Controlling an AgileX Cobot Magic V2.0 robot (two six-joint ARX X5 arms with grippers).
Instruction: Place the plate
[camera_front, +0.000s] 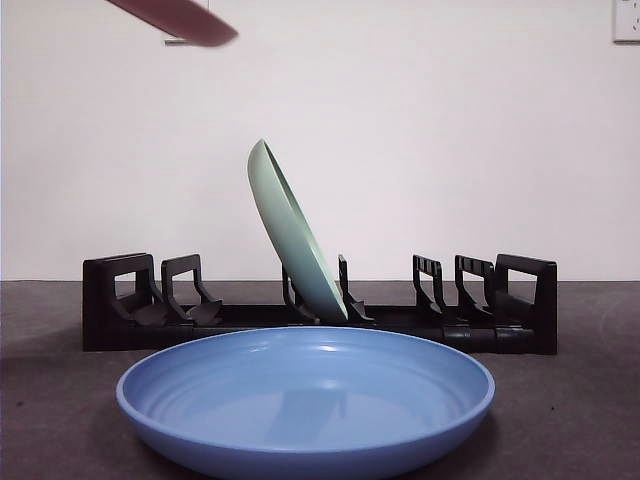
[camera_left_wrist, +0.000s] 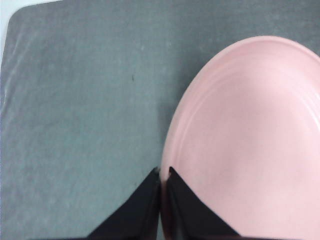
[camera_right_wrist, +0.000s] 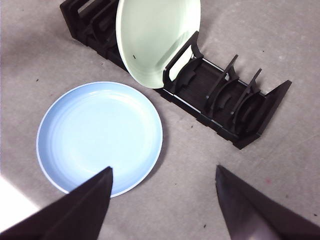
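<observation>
Front view: blue plate (camera_front: 305, 400) lying flat on the grey tabletop (camera_front: 570, 420), nearest the camera; behind it a black rack (camera_front: 320, 305) running across, with a pale green plate (camera_front: 295, 235) standing on edge in a slot near the middle, leaning over to one side. High in a top corner, a dark reddish plate edge (camera_front: 180, 18), blurred and well above the rack; no tool visible here. Left wrist view: left tool (camera_left_wrist: 163, 177) pinched tight on the rim of a pink plate (camera_left_wrist: 245, 145), jaws nearly together with only the rim between them; plate spreading out ahead and to one side of the tool, held clear above a grey mat (camera_left_wrist: 80, 115); height above the mat not possible to tell. Right wrist view: right tool (camera_right_wrist: 162, 177) spread wide, gripping nothing, hanging above the tabletop (camera_right_wrist: 300, 65). Blue plate (camera_right_wrist: 100, 137) below and just ahead of one jaw, flat on the surface. Rack (camera_right_wrist: 200, 85) farther ahead, set slantwise, green plate (camera_right_wrist: 157, 37) upright in it toward one end, several bare slots toward the other. Blue plate close to the rack, not touching it.
</observation>
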